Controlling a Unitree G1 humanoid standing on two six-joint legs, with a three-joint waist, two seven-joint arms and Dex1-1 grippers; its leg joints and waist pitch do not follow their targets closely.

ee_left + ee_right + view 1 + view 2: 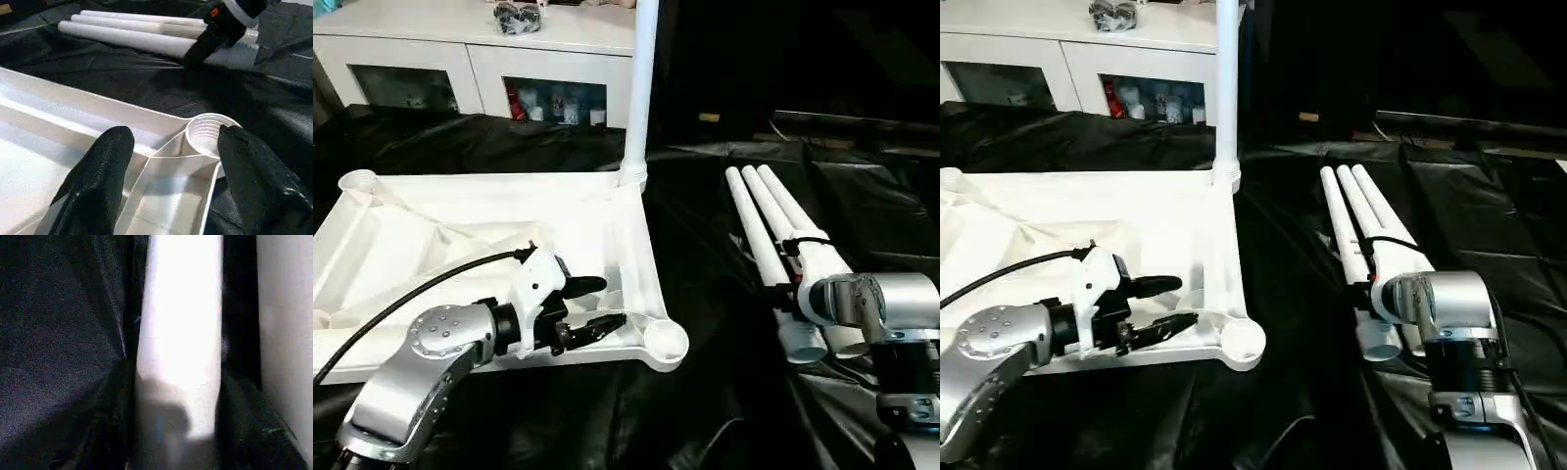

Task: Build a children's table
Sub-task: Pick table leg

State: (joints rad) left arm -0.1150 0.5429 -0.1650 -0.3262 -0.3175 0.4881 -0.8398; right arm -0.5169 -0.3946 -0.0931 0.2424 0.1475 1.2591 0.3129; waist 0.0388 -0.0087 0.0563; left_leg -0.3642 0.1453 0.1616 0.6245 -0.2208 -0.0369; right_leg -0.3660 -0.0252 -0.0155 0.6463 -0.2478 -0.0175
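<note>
On the black sheet [705, 255]: all parts of the children's table lay on this covering, in front of a white cabinet [480, 59] with glass doors.
Table top [431, 235]: lay upside down at the robot's left, ribbed underside up, with round sockets at its corners.
Fitted leg [641, 88]: stood upright in the far right corner socket of the table top.
Near right socket [208, 134]: empty, threads visible inside.
Loose legs [769, 220]: three white tubes lay side by side on the sheet at the robot's right, apart from the table top.
Left gripper [171, 171]: fingers [98, 181] spread wide, holding nothing; it hovered over the near right corner of the table top, just short of the empty socket.
Right gripper [178, 396]: down at the near ends of the loose legs; a dark finger lay on each side of one white tube, seemingly clasping it, though contact could not be confirmed.
</note>
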